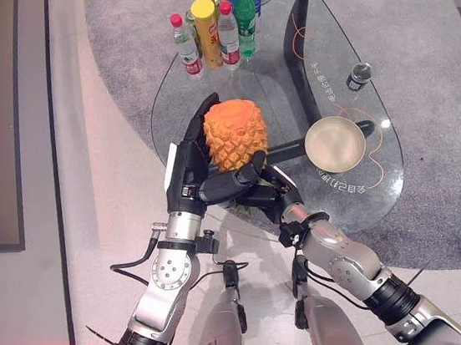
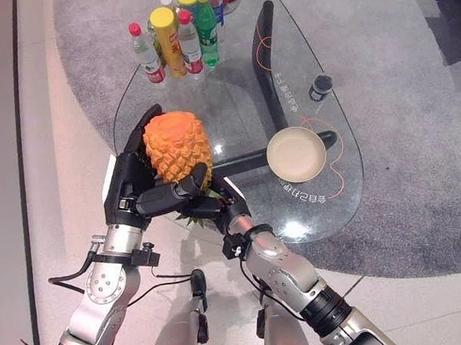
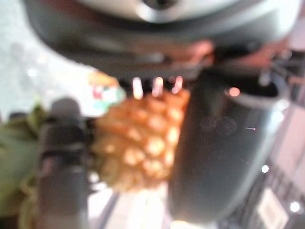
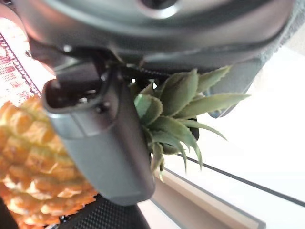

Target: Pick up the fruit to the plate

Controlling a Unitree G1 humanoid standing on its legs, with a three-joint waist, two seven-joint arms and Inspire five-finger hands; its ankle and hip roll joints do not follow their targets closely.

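An orange pineapple (image 1: pixel 236 133) hangs over the near left part of the glass table (image 1: pixel 368 198), with its green crown (image 4: pixel 177 106) pointing toward me. My left hand (image 1: pixel 185 175) wraps its left side, fingers behind the fruit and thumb (image 3: pixel 214 152) across the front. From below, my right hand (image 1: pixel 271 191) grips the leafy crown end, its thumb (image 4: pixel 105 143) lying against the leaves. A beige plate (image 1: pixel 336 144) lies on the glass to the right of the pineapple, apart from both hands.
Several bottles and yellow-capped tubes (image 1: pixel 216 23) stand at the table's far end. A black curved support (image 1: pixel 298 55) runs under the glass. A small dark can (image 1: pixel 358 75) sits far right. Grey carpet (image 1: pixel 429 72) surrounds the table.
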